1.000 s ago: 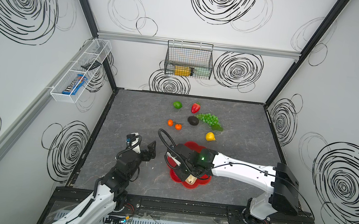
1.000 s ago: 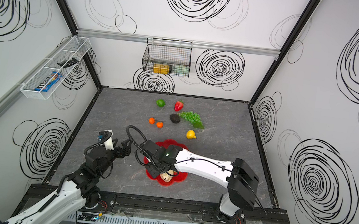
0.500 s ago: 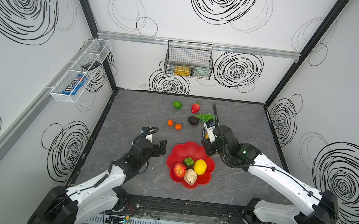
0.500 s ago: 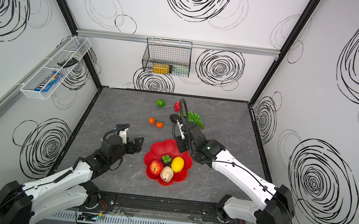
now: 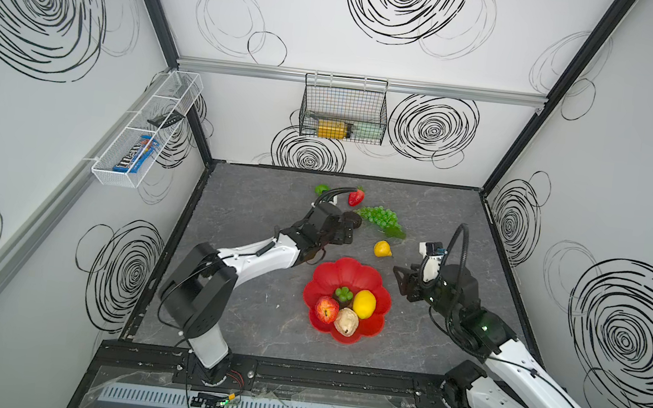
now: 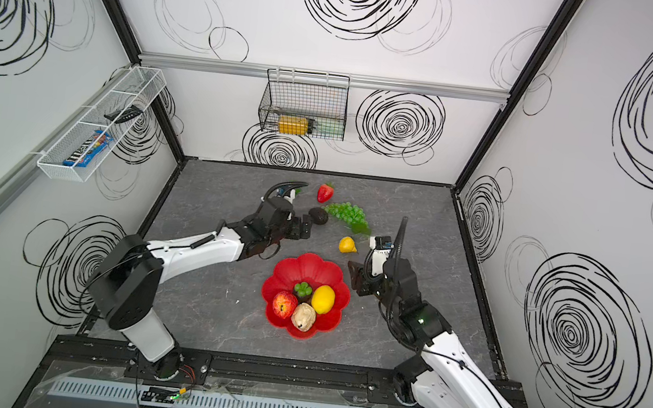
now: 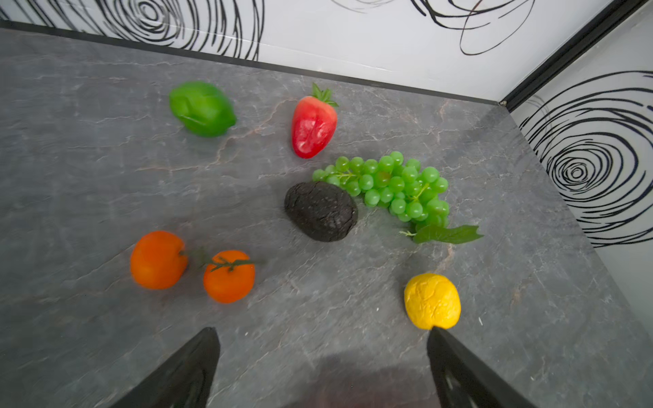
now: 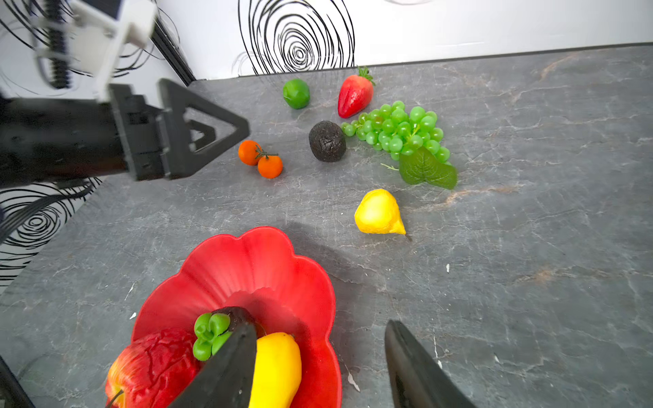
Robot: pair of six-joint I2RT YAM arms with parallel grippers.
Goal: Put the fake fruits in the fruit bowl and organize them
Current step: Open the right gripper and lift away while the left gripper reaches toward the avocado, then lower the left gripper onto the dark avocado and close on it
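The fruit bowl (image 5: 347, 268) sits toward 6 o'clock on the table (image 5: 252, 213), holding an apple (image 5: 326, 309), a lemon (image 5: 364, 304) and a beige piece (image 5: 346, 321). The left hand (image 7: 322, 330), spread and empty, hovers at the bowl's 12 o'clock. The right hand (image 8: 319, 325), also spread and empty, is at its 3 o'clock. Only the wrist views show the two oranges (image 7: 229, 276); the left arm hides them in both top views.

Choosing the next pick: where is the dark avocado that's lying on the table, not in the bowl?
In a top view the dark avocado lies behind the fruit bowl, with the grape bunch at its right and the open left gripper close at its left.
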